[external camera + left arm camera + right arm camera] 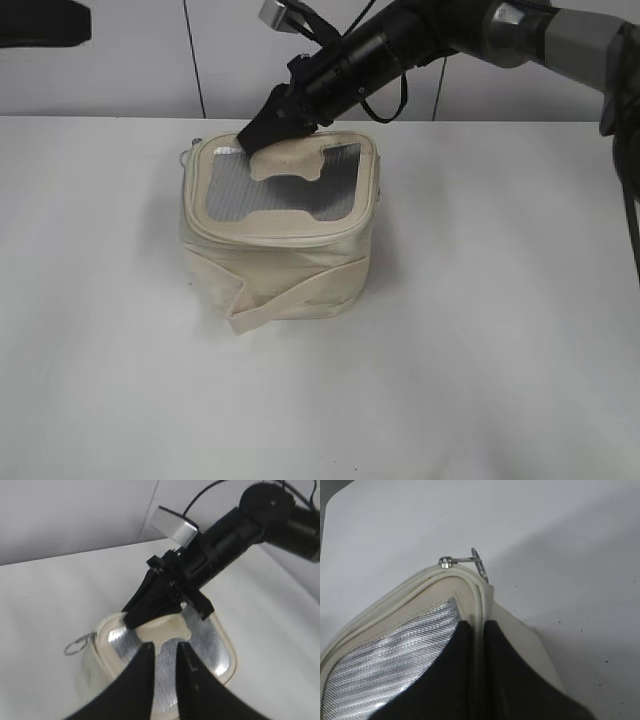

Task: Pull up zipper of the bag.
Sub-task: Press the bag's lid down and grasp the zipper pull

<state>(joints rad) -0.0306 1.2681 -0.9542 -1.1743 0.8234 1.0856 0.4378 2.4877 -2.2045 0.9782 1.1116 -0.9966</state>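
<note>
The cream bag [280, 270] stands mid-table, with its grey mesh top panel [240, 190] and cream side strap [300, 297]. The zipper track [290, 238] runs round the top rim. Its silver pull with a ring [479, 565] sticks out at the back left corner and also shows in the left wrist view [75, 645]. My right gripper [262, 135] reaches across to that corner and is shut on the bag's rim [479, 625], a little short of the pull. My left gripper [166, 650] hovers high to the left of the bag, fingers slightly apart and empty.
The white table [500, 350] extends on all sides of the bag. A white panelled wall [120, 60] rises behind it. The left arm's dark body [40, 25] shows at the top left, high above the table.
</note>
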